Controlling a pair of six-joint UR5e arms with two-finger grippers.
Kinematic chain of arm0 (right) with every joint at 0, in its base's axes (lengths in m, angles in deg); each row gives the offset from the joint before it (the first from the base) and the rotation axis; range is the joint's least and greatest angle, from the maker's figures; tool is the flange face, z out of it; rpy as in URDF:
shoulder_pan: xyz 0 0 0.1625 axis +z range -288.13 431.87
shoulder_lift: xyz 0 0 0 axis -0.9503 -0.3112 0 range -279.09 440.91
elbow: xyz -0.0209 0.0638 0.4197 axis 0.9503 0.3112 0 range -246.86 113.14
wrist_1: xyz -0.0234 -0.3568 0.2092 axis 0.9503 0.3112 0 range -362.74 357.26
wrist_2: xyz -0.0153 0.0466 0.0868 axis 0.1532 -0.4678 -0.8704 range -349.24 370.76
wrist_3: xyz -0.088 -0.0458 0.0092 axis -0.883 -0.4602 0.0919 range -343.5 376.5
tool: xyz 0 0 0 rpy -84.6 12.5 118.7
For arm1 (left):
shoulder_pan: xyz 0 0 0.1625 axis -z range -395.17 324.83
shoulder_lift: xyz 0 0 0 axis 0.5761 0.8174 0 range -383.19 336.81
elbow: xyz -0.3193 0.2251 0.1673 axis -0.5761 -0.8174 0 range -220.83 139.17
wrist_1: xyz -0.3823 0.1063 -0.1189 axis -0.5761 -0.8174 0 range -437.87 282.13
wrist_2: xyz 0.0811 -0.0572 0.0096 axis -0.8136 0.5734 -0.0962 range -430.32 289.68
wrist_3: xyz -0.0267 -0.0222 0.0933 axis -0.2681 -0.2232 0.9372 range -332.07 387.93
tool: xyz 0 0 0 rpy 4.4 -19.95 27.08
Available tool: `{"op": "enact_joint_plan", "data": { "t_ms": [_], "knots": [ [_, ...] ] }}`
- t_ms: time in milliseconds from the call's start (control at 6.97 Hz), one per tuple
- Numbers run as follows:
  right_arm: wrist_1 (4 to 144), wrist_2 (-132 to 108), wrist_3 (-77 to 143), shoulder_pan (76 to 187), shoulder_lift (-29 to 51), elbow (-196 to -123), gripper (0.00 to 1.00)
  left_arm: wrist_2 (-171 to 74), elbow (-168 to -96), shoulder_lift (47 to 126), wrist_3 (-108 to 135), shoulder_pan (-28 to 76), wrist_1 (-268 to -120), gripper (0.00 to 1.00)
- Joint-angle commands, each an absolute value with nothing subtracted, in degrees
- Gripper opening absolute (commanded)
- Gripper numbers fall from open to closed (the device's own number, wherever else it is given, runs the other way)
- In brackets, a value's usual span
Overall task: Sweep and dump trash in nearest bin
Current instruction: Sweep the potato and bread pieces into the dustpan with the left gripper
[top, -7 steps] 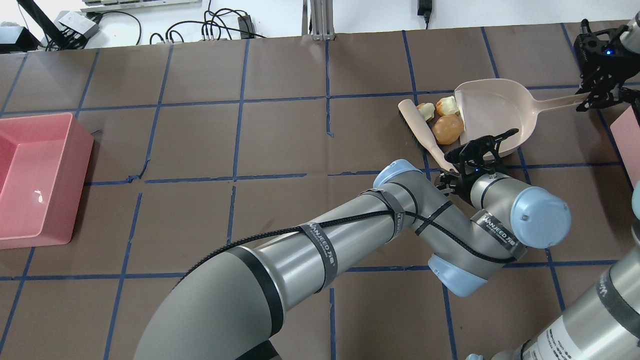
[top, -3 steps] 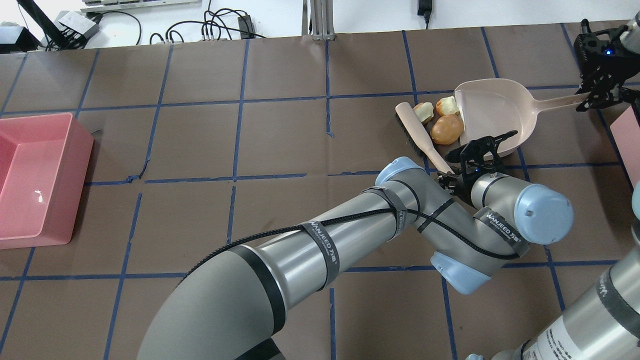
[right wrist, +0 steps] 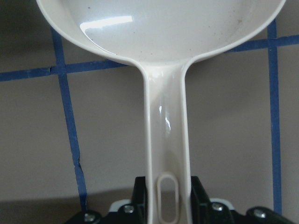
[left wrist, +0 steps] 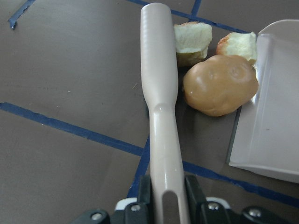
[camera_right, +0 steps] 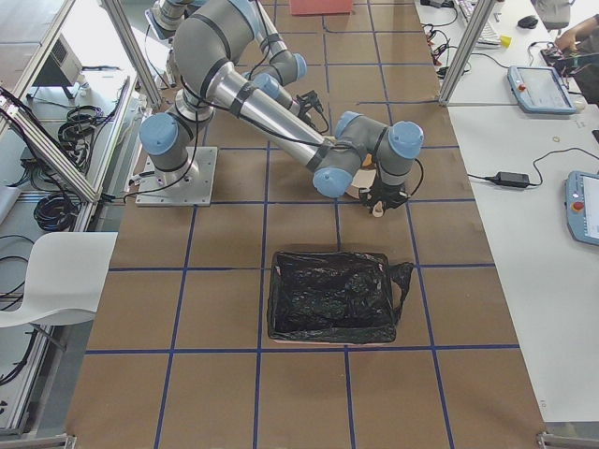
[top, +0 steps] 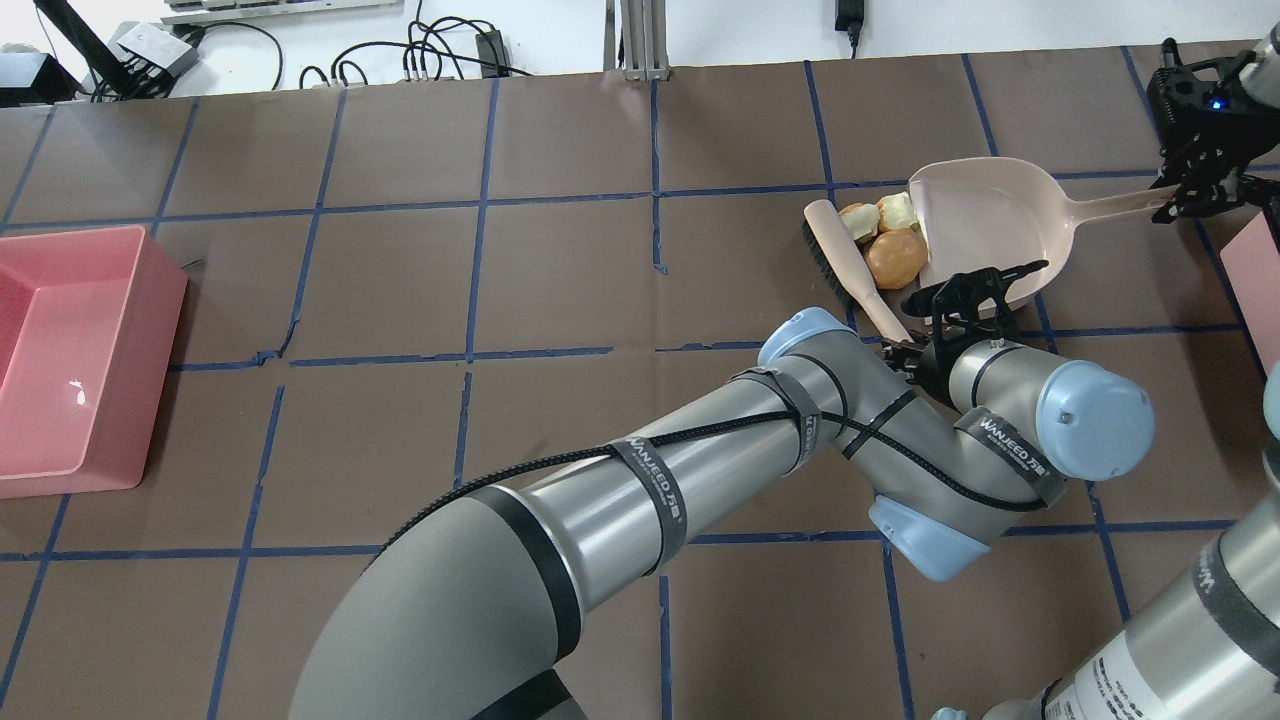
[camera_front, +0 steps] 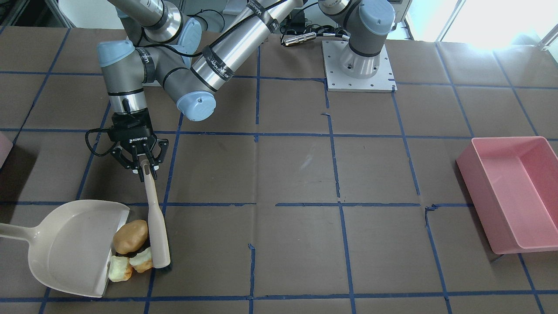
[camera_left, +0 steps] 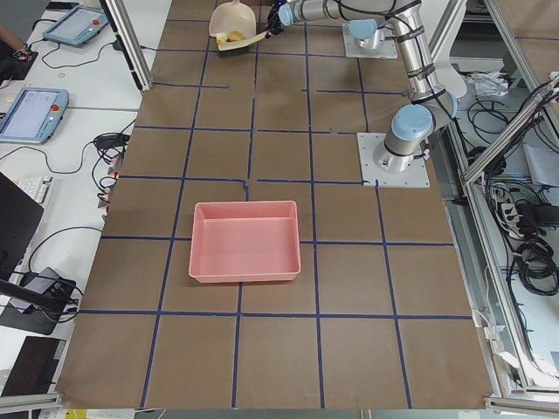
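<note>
Sweeping now: your left gripper is clamped on the brush handle, your right gripper on the dustpan handle. The trash sits between brush and pan lip. The bin corner lies just beyond the right gripper.

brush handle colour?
Pale beige brush handle; clearest in the left wrist view.

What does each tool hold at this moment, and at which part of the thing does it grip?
The left tool grips the brush at the end of its handle. The right tool grips the dustpan at the end of its handle.
</note>
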State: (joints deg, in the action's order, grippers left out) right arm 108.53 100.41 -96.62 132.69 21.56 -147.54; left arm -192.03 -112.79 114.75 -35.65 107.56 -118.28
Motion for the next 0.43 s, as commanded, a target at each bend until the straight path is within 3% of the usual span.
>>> {"op": "enact_joint_plan", "data": {
  "t_ms": [0,287],
  "knots": [
    [108.5,100.4,-96.6,132.7,21.6,-147.5,0.0,-190.0,-111.4,115.2,-31.1,107.6,-119.0,0.0],
    [108.5,100.4,-96.6,132.7,21.6,-147.5,0.0,-188.9,-111.0,115.3,-26.0,107.6,-118.9,0.0]
  ]
}}
